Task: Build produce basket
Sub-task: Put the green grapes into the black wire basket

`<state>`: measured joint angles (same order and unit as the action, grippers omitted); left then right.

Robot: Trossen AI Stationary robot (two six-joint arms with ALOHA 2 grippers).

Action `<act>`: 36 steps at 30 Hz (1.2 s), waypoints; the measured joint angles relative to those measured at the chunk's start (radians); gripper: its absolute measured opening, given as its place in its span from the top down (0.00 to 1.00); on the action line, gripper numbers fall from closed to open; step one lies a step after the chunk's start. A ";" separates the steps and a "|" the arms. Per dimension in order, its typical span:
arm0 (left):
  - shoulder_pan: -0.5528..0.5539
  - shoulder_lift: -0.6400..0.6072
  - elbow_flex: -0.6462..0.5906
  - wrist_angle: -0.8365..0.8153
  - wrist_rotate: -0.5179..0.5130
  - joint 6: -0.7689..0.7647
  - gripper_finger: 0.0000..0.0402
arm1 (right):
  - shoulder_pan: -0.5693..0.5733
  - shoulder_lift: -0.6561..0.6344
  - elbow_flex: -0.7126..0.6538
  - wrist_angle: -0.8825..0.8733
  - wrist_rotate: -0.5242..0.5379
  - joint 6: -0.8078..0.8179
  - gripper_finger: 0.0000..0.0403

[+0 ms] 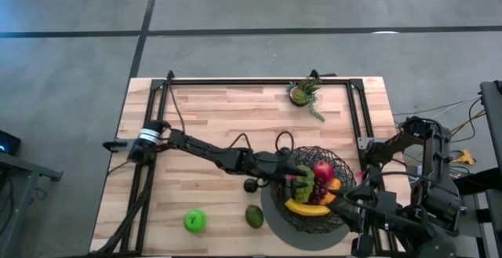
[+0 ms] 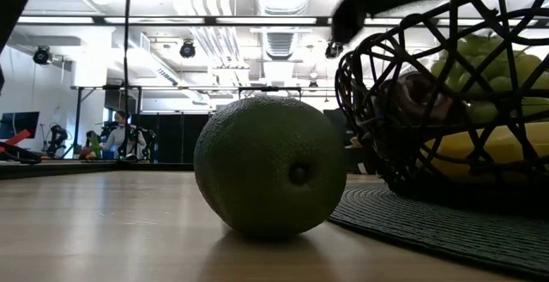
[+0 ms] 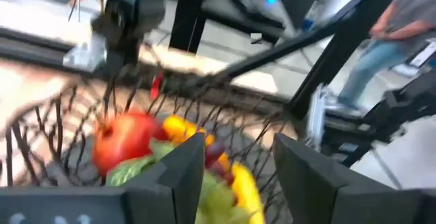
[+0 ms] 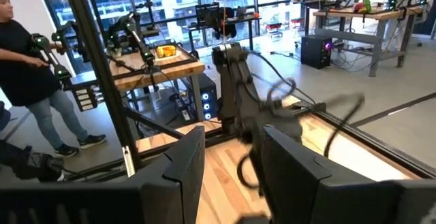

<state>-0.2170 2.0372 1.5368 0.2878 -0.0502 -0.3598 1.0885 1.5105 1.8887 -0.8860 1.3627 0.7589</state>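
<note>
An avocado [image 2: 273, 165] is lying on the worktop [image 1: 212, 125] just beside the grey mat [image 1: 276, 215], with a green apple [image 1: 194, 221] farther along the front edge — both not yet in the basket [image 1: 339, 164]. The left end effector [image 1: 296, 178] is hanging over the basket with its fingers parted, gripping nothing. The basket, dark open wire, is holding a banana [image 1: 307, 208], a red apple [image 1: 322, 169] and grapes [image 1: 303, 181]. The risk, I judge, is fingers snagging the mesh and dragging the basket. The right end effector [image 4: 228, 176] is waiting open above the basket's right side.
</note>
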 joint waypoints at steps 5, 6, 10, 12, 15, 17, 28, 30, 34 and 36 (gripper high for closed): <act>-0.003 -0.090 -0.002 -0.168 0.000 0.007 0.62 | 0.000 0.018 -0.002 0.000 0.000 0.000 0.67; -0.003 -0.104 -0.002 -0.215 0.000 0.007 0.62 | 0.000 0.021 -0.002 0.000 0.000 0.007 0.67; -0.012 -0.171 -0.004 -0.395 -0.003 -0.001 0.66 | -0.001 0.029 -0.006 -0.024 -0.001 0.111 0.67; -0.026 -0.206 -0.004 -0.464 -0.013 -0.002 0.68 | -0.003 0.029 -0.011 -0.101 -0.024 0.245 0.67; -0.061 -0.250 -0.005 -0.523 -0.052 -0.002 0.72 | -0.025 0.029 -0.024 -0.309 -0.144 0.548 0.67; -0.092 -0.281 -0.005 -0.554 -0.097 -0.001 0.75 | -0.043 0.032 -0.049 -0.473 -0.243 0.769 0.67; -0.205 -0.351 -0.006 -0.666 -0.222 0.000 0.83 | -0.190 0.056 -0.381 -0.425 -0.679 1.025 0.69; -0.212 -0.351 -0.006 -0.691 -0.223 -0.001 0.83 | -0.229 0.056 -0.433 -0.364 -0.757 0.990 0.74; -0.221 -0.348 -0.006 -0.702 -0.223 -0.002 0.83 | -0.298 0.055 -0.506 -0.296 -0.826 0.931 0.87; -0.223 -0.348 -0.006 -0.702 -0.223 -0.002 0.83 | -0.322 0.055 -0.529 -0.273 -0.831 0.914 0.93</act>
<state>-0.4402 1.6890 1.5311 -0.4141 -0.2735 -0.3614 0.7665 1.5658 1.3602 -1.1592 0.5316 1.6733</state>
